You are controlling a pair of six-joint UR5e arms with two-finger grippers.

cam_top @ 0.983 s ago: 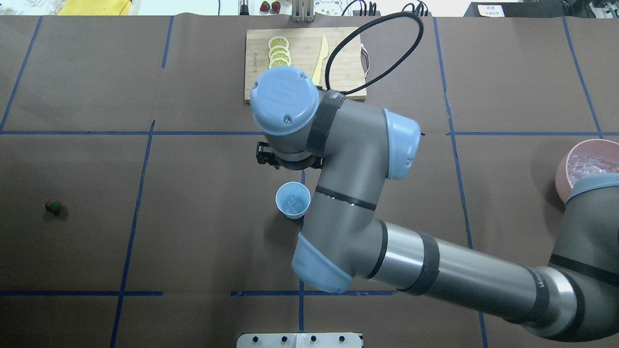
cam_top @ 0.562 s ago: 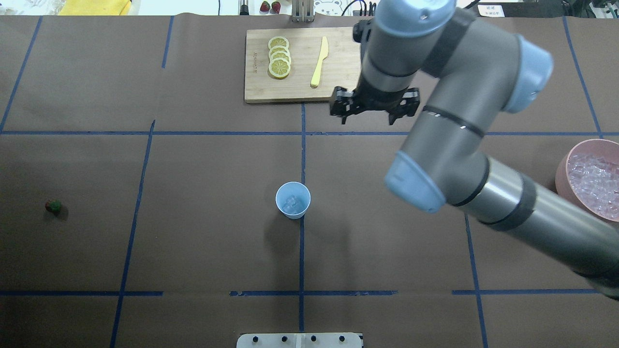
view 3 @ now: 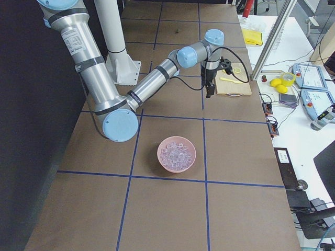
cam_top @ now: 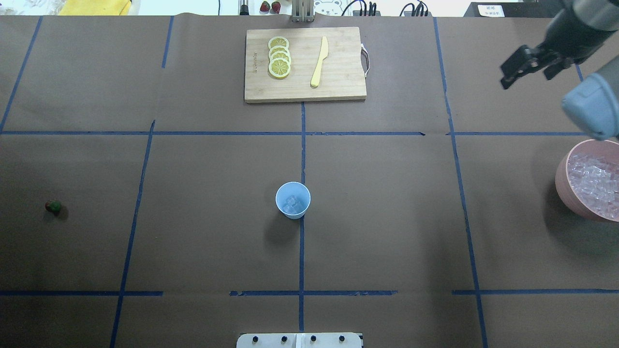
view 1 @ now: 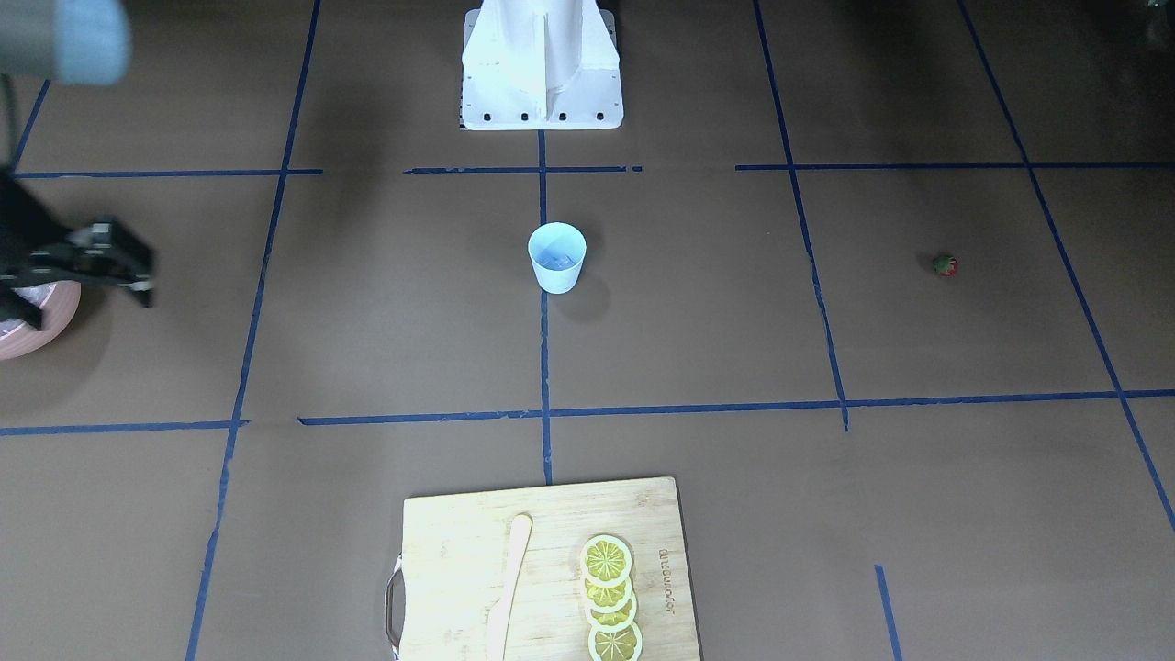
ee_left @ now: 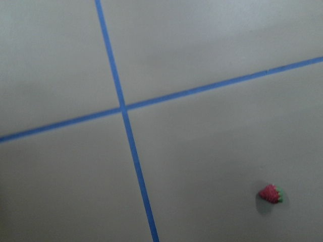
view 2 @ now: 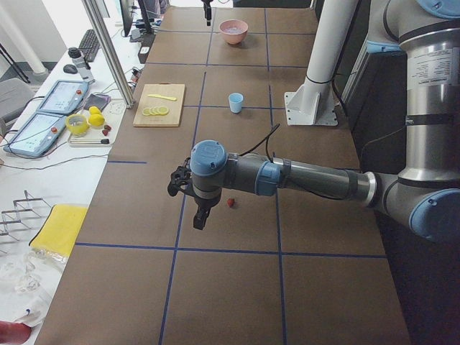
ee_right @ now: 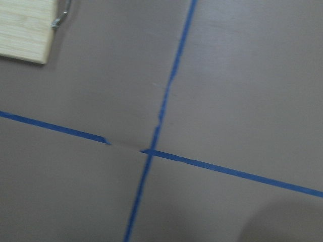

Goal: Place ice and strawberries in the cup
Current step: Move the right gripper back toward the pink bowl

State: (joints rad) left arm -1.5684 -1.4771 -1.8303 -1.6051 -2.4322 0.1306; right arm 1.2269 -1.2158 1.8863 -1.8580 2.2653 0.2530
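Observation:
The pale blue cup (cam_top: 292, 199) stands upright at the table's middle with a few ice cubes (cam_top: 291, 204) inside; it also shows in the front view (view 1: 556, 257). More ice (cam_top: 594, 179) fills the pink bowl (cam_top: 561, 181) at the right edge. The strawberry (cam_top: 53, 207) lies alone on the far left, and it shows in the left wrist view (ee_left: 271, 193). My right gripper (cam_top: 527, 72) is open and empty, high over the back right, behind the bowl. My left gripper (view 2: 198, 215) hovers near the strawberry (view 2: 231, 203); I cannot tell if it is open or shut.
A wooden cutting board (cam_top: 338, 82) at the back centre holds several lemon slices (cam_top: 279, 57) and a yellow knife (cam_top: 319, 62). The robot's white base (view 1: 542, 64) stands in front of the cup. Blue tape lines cross the brown table cover.
My right arm has swung from over the cup, back past the cutting board, to the far back right. The cup, strawberry and bowl have not moved.

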